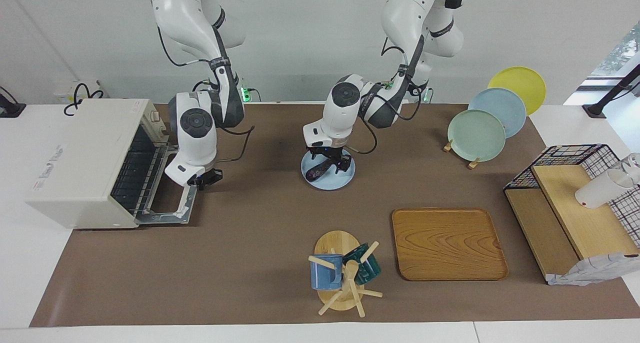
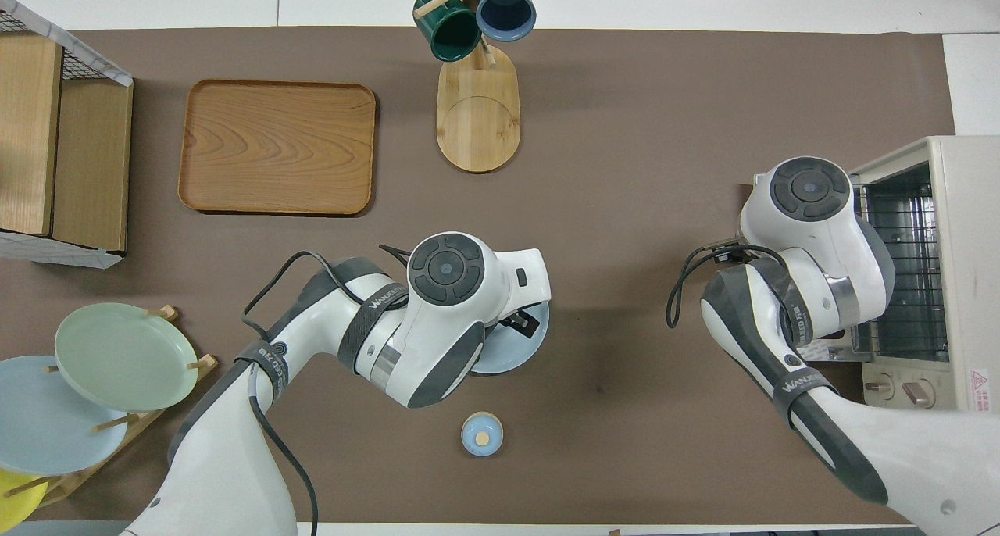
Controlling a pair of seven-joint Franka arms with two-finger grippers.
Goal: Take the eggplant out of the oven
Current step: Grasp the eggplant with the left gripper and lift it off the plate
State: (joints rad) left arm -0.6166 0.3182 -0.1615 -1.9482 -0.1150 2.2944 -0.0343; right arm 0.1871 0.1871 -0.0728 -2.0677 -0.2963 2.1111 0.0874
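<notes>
The eggplant is already out of the oven and lies on a pale blue plate near the middle of the desk, its dark glossy body slanted across the dish. The left hand is down over that plate, its fingers straddling the eggplant; they are wide open, not clamped on it. The plate looks like the chosen landing spot because it sits within easy reach of the left arm and well apart from the oven. The oven stands at the right arm's end of the desk with its door dropped flat and the wire rack bare, which fits a cavity already emptied. The right hand hangs low just in front of the open oven, above the lowered door (probably placed there to deal with the door), and it carries nothing that I can see; how wide its fingers stand is not clear. I judge the task to be nearly done: what is left is for the left hand to close on the eggplant, and for the oven door to be shut.
</notes>
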